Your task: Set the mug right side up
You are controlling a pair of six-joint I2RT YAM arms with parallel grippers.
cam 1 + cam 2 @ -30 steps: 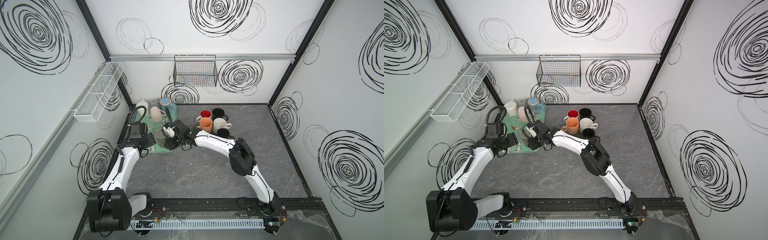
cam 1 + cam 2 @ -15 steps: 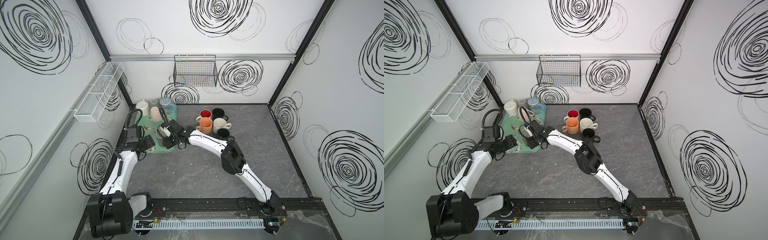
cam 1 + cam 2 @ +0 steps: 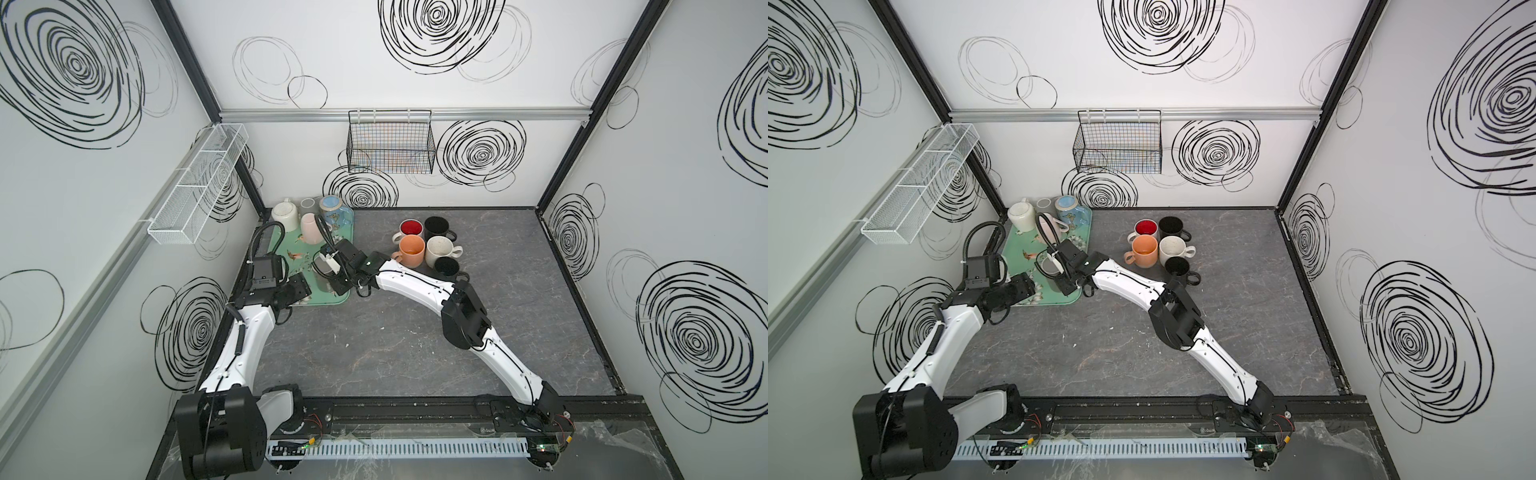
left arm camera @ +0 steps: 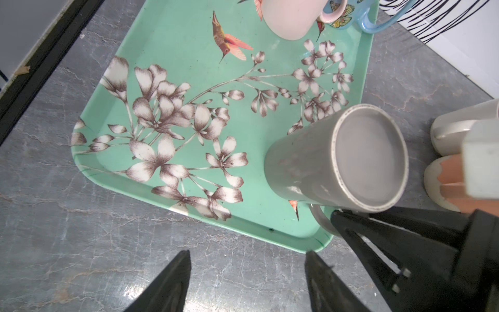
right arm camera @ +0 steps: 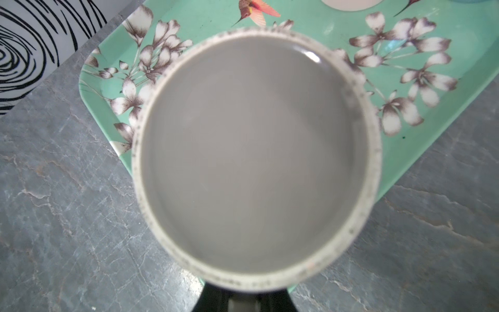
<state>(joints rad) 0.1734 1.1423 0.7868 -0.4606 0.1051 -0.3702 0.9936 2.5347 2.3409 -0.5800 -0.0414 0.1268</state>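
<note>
A grey mug [image 3: 321, 266] [image 3: 1045, 271] stands bottom up near the front right corner of the green flowered tray [image 3: 297, 249] [image 3: 1022, 245]. In the left wrist view the mug [image 4: 337, 162] shows its flat base, and its handle [image 4: 321, 221] sits between the black fingers [image 4: 378, 232] of my right gripper. In the right wrist view the mug's base [image 5: 253, 151] fills the picture, with my right gripper [image 5: 243, 299] shut on the handle below it. My left gripper [image 4: 247, 256] [image 3: 301, 286] hangs open over the bare table, just off the tray's front edge.
A pink mug [image 3: 309, 226], a blue mug [image 3: 332, 208] and a cream one [image 3: 286, 214] stand at the tray's far end. Several upright mugs, among them an orange one [image 3: 411, 249] and a black one [image 3: 446, 268], cluster right of the tray. A wire basket [image 3: 390, 145] hangs on the back wall.
My right gripper has moved a little left onto the grey mug's handle and its jaws have closed there. The left arm has barely shifted.
</note>
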